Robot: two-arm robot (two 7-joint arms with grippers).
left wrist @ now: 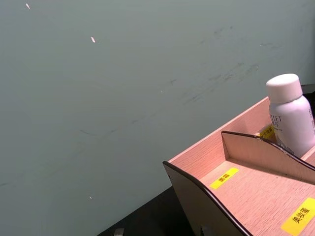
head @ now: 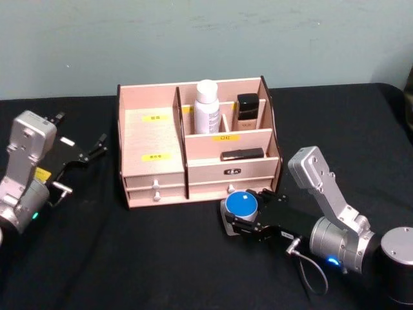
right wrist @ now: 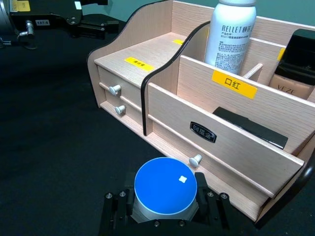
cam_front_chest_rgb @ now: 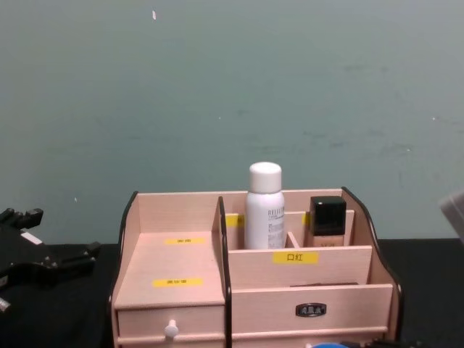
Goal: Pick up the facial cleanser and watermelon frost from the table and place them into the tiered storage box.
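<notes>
Black surface (head: 161,258), teal wall behind. Tiered storage box (head: 150,139) sits toward the rear edge, about midway along it, drawers facing the robot. Facial cleanser (head: 206,106) stands upright in the box's rear compartment, just right of the tall dark-edged divider, with its white cap clear of the back wall; the left wrist view catches the same bottle from the box's left rear corner. Next compartment to the right holds a beige bottle (head: 246,111) with a square black cap, also upright. One tier lower, in front of the yellow-labelled panel, a flat black item (head: 242,154) lies on its side. The left half of the box is a stepped deck bearing two yellow labels, with two small knobbed drawers beneath. Watermelon frost (head: 242,204) is in front of the box, just ahead of the right-hand drawers, near their knob and apart from the wood, blue lid up. Right pincer (right wrist: 165,211) reaches in from the surface's right side and is closed around the jar's body below the lid, one black finger on each side — the right wrist view shows both pressed against it. I cannot tell whether the jar rests on the surface or hangs just above it. Left pincer (head: 84,165) sits near the surface's left edge, well apart from the jar and a little off the box's left wall, fingers spread wide and holding nothing.
</notes>
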